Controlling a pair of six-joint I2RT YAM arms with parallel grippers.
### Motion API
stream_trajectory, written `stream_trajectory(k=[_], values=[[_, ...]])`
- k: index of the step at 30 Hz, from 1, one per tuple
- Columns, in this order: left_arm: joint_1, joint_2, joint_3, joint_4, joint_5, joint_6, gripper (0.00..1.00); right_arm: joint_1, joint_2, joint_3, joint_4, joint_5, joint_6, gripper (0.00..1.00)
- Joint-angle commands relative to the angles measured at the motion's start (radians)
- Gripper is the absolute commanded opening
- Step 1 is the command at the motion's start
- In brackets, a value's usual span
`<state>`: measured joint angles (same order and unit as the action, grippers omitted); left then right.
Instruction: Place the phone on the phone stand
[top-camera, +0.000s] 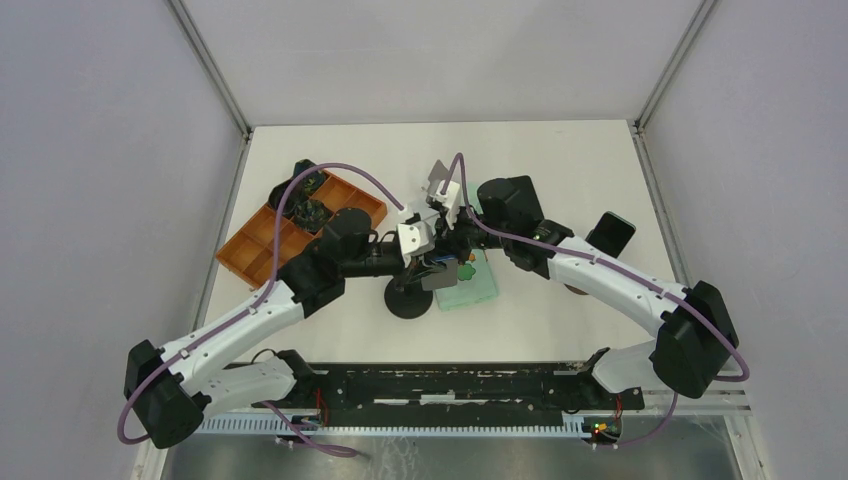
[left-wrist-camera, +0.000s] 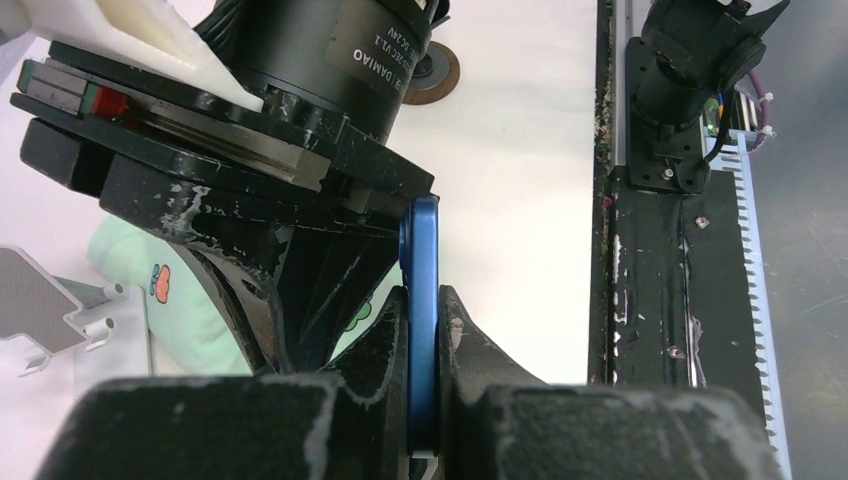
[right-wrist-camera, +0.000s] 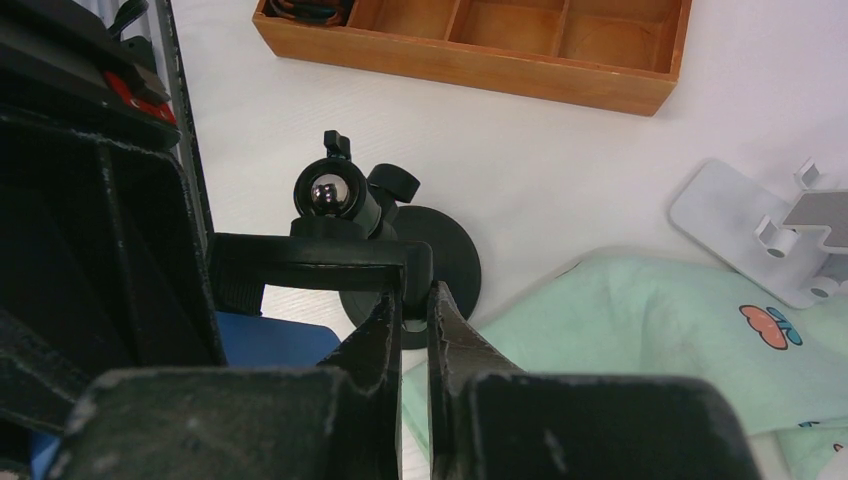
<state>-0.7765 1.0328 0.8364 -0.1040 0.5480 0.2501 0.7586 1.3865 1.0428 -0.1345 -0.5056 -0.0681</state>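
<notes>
The phone (left-wrist-camera: 420, 240) is blue and shows edge-on in the left wrist view, upright, with my left gripper (left-wrist-camera: 422, 300) shut on its broad faces. Its blue face (right-wrist-camera: 270, 340) also shows low on the left of the right wrist view. The phone stand (right-wrist-camera: 330, 195) is black, with a ball joint and a round base (top-camera: 408, 300) on the table. My right gripper (right-wrist-camera: 415, 300) is shut on the end of the stand's horizontal cradle arm. Both grippers meet over the table's middle, the phone just beside the cradle.
An orange compartment tray (top-camera: 262, 250) lies at the left. A mint cloth (top-camera: 470, 285) lies right of the stand's base. A silver bracket (right-wrist-camera: 740, 215) stands behind the cloth. A black block (top-camera: 610, 235) is at the right. The black base rail (left-wrist-camera: 680, 250) runs along the near edge.
</notes>
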Motion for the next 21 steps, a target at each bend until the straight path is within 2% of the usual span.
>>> stream_trajectory(k=[1, 15, 21], values=[[0.033, 0.014, 0.024, 0.166, -0.036, 0.079, 0.02, 0.018, -0.053, -0.003, 0.059, -0.124, 0.051, 0.00], [0.088, 0.042, 0.058, 0.141, -0.008, 0.109, 0.02, 0.018, -0.057, -0.015, 0.061, -0.149, 0.036, 0.00], [0.100, 0.060, 0.113, 0.068, 0.003, 0.141, 0.02, 0.017, -0.055, -0.004, 0.047, -0.151, 0.023, 0.00]])
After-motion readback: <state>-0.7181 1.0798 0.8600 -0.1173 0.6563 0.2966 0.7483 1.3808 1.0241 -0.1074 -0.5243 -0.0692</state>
